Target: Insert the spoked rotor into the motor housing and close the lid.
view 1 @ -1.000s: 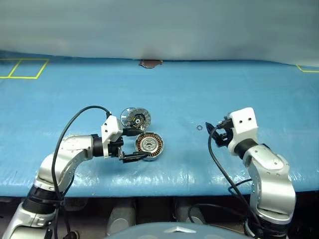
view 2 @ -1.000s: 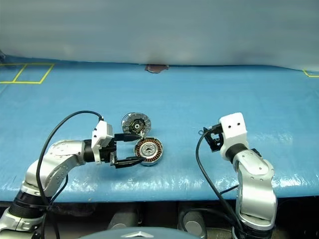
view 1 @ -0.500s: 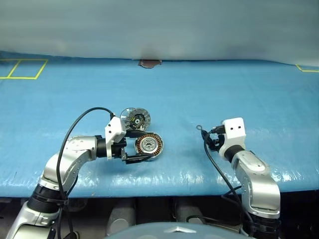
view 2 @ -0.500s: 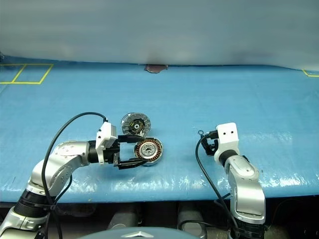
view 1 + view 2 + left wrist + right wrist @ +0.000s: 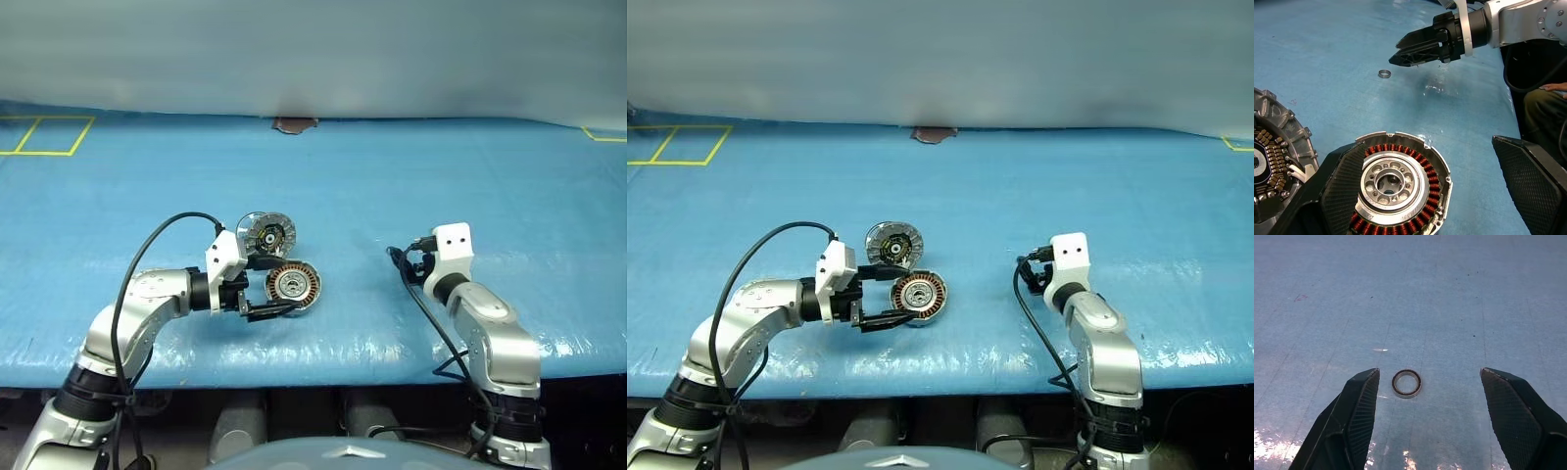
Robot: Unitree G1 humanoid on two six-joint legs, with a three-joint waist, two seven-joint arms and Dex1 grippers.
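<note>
Right wrist view: right gripper (image 5: 1426, 418) spread wide, empty, a small metal ring (image 5: 1406, 383) lying between its fingers. Left gripper (image 5: 1415, 205) wide open, straddling motor housing (image 5: 1396, 188); lid (image 5: 265, 234) just beside.

Looks like a robot test bench in a lab or workshop. Long work table (image 5: 411, 186) covered with a wrinkled blue plastic sheet, yellow tape squares (image 5: 44, 135) marked at its far left corner, another yellow corner (image 5: 602, 135) at the far right. Plain grey backdrop (image 5: 313, 49) hung just behind the table. Bare motor parts (image 5: 282, 264) lying loose on the sheet, well outside the tape marks.
</note>
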